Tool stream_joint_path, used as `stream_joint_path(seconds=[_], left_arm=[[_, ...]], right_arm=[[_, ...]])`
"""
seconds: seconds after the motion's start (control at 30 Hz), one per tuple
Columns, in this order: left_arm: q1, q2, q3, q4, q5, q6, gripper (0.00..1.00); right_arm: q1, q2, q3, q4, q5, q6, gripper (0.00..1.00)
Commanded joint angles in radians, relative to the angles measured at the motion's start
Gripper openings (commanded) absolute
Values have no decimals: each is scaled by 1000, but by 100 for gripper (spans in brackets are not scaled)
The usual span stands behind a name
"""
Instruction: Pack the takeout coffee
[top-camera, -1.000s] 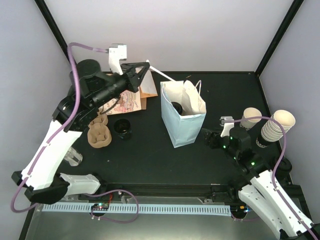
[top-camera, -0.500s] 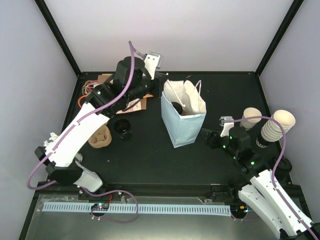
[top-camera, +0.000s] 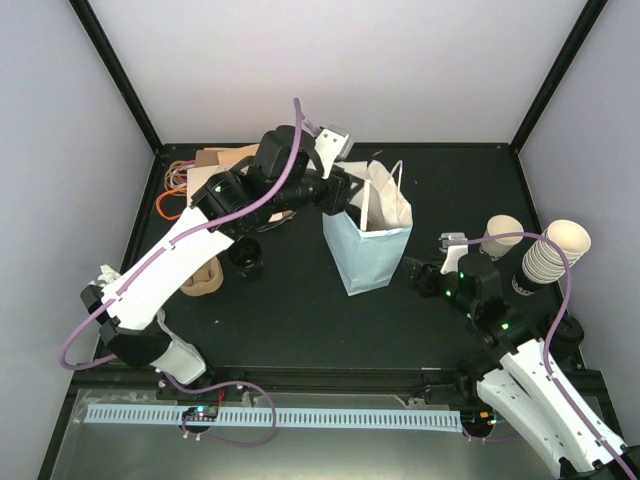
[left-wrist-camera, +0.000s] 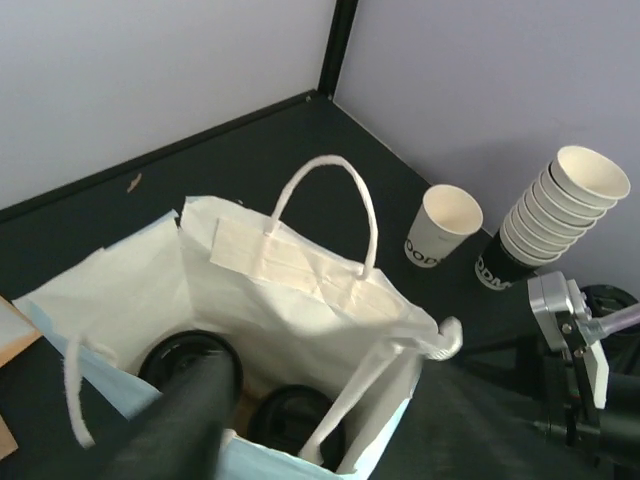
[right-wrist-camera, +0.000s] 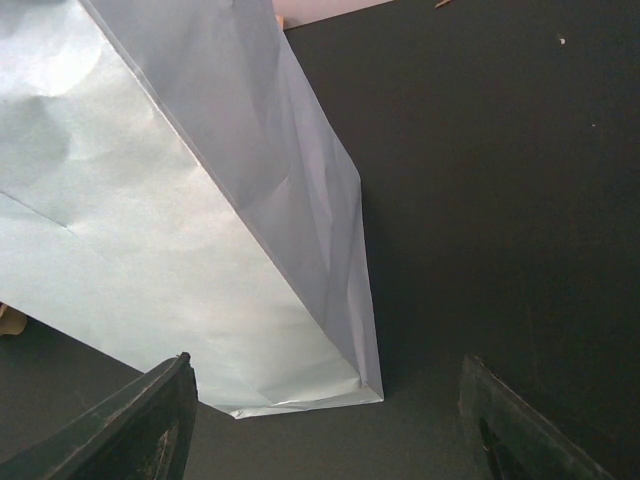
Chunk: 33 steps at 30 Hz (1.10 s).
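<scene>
Sitting inside pale-blue bag (left-wrist-camera: 300, 300): takeout coffee (left-wrist-camera: 283, 418), round black lid up

The overhead camera is looking straight down from above the near edge, taking in the whole black table (top-camera: 300, 320). The left wrist camera is peering closely into the open pale blue paper bag (left-wrist-camera: 300, 270), facing the stacked cups (left-wrist-camera: 560, 215). The right wrist camera is facing the bag's side from low and near. All three views are sharing the bag.
</scene>
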Motion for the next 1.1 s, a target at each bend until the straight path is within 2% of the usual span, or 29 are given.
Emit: stream_joint_path(seconds=[0.0,0.1,0.23,0.37,0.43,0.53,0.67,0.73,0.9,1.0,1.07], left_arm=[[-8,3,53,-46,24,25,75],[-9,-28,54,-48,30,23,98],[-8,-97,50,-75,-15,24,99],[7,-212,-4,-141,-201,-6,99],[56,-261,-4,-251,-287,-71,99],[190,-329,-33,-397,-361,-160,92],[424,-444,-195,-475,-372,-213,80],[498,-464,-260,-519,-382,-238,75],[517,-462,-393,-689,-471,-430,62],[521,-518,-523,-699,-510,-558,66],[550,-557,-600,-644,-515,-541,67]], right_arm=[[5,-3,16,16,-5,-7,74],[5,-2,20,20,-1,-7,75],[5,-1,34,33,-1,-11,78],[5,-4,43,54,11,-16,79],[5,0,49,59,16,-18,79],[5,13,58,57,14,-24,79],[5,29,60,59,5,-32,79],[5,37,59,63,-3,-37,79],[4,61,54,76,-20,-42,79],[5,81,58,78,-41,-44,79],[5,95,64,77,-62,-46,79]])
